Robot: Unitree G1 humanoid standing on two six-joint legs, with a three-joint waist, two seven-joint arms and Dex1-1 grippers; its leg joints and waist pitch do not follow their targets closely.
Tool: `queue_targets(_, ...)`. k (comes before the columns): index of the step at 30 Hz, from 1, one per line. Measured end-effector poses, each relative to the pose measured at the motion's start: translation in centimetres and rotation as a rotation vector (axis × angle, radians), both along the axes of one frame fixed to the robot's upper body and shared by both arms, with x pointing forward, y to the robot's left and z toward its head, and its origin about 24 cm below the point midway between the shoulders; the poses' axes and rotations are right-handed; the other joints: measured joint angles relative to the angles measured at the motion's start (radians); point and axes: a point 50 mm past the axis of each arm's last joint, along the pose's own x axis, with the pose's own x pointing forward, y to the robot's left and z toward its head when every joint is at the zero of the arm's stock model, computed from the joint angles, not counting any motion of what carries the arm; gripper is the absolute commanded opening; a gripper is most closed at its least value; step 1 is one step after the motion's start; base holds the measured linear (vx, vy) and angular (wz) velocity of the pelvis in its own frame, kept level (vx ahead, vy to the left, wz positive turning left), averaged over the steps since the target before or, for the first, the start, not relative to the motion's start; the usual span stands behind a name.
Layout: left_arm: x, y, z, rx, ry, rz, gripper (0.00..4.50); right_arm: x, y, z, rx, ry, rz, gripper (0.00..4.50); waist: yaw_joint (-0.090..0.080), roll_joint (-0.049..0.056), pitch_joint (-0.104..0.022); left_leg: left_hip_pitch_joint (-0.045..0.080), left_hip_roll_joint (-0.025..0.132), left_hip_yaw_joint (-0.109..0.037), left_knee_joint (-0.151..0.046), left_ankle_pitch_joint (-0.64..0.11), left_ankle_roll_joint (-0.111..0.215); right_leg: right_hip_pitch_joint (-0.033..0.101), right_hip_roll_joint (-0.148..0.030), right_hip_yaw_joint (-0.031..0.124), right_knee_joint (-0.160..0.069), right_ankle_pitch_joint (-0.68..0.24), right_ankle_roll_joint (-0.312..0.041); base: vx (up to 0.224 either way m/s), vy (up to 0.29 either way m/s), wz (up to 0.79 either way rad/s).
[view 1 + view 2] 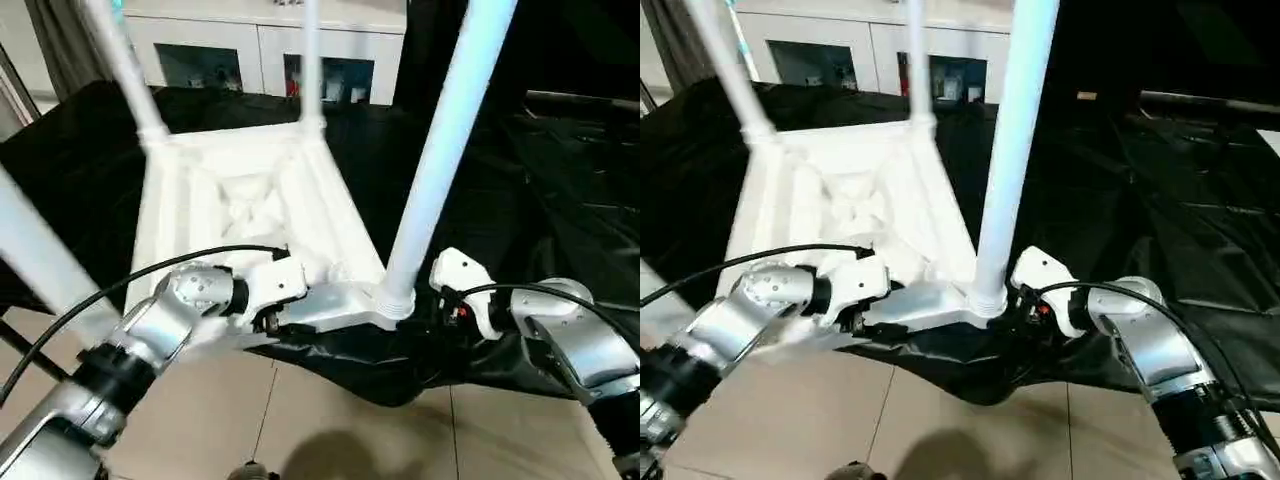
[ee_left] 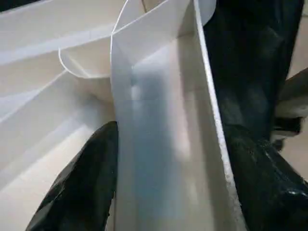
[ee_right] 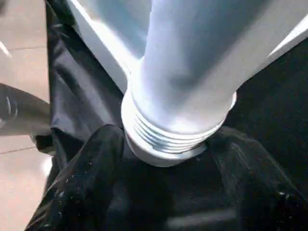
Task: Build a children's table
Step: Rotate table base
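The children's table lies upside down on the black sheet, ribbed underside up, with several white legs standing in its corner sockets. My left gripper straddles the near rim wall, one black finger on each side and pressed to it. The near right leg rises from its corner socket. There my right gripper is closed around the leg's threaded base. In the head views the left gripper and right gripper sit at the table's near edge.
The black-sheeted table reaches far to the right and behind, and its front edge hangs just below my grippers. A white cabinet with glass doors stands at the back. Tiled floor lies in front.
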Motion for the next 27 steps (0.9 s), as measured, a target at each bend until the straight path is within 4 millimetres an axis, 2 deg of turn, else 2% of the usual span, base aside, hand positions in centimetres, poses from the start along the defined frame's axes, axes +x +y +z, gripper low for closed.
queue_targets(10,2.5,-1.5,1.2,0.069,-0.212,-0.151,3.02,0.0,-0.5,0.1,-0.013,-0.014,-0.027,3.17,0.012,0.007,-0.001,-0.001,0.000,0.000,0.000,0.000,0.000,-0.001,0.000,0.000,0.000,0.000,0.000,0.000,0.000,0.00)
queue_targets(13,3.5,-1.9,2.2,0.084,-0.299,-0.169,2.58,-0.2,-0.3,-0.1,-0.015,-0.003,-0.018,3.17,0.011,0.009,-0.002,-0.001,0.000,0.000,0.000,0.000,0.000,-0.001,0.000,0.000,0.000,0.000,0.000,0.000,0.000,0.00)
queue_targets(16,4.2,-1.7,2.7,0.097,-0.363,-0.151,2.43,-0.4,-0.3,-0.3,-0.017,0.009,-0.021,3.17,0.007,0.013,-0.004,0.000,0.000,0.000,0.000,0.000,0.000,-0.001,0.000,0.000,0.000,0.000,0.000,0.000,0.000,0.00)
queue_targets(22,4.8,-1.6,2.6,0.073,-0.382,-0.122,2.43,-0.5,-0.3,-0.5,-0.016,0.011,-0.022,3.17,0.008,0.016,-0.006,-0.001,0.000,0.000,0.000,0.000,0.000,-0.002,0.001,0.000,0.000,0.000,0.000,0.000,0.000,0.00)
queue_targets(25,4.9,-1.4,2.9,0.022,-0.356,-0.089,2.78,-0.5,-0.3,-0.5,-0.017,0.010,-0.024,3.17,0.011,0.016,-0.005,-0.001,0.000,0.000,0.000,0.000,0.000,-0.002,0.000,0.000,-0.001,0.000,0.000,0.000,0.000,0.00)
queue_targets(27,5.0,-1.3,3.2,-0.018,-0.344,-0.064,2.81,-0.5,-0.3,-0.5,-0.017,0.009,-0.024,3.17,0.011,0.016,-0.005,-0.001,0.000,0.000,0.000,0.000,0.000,-0.002,0.000,0.000,-0.001,0.000,0.000,0.000,0.000,0.00)
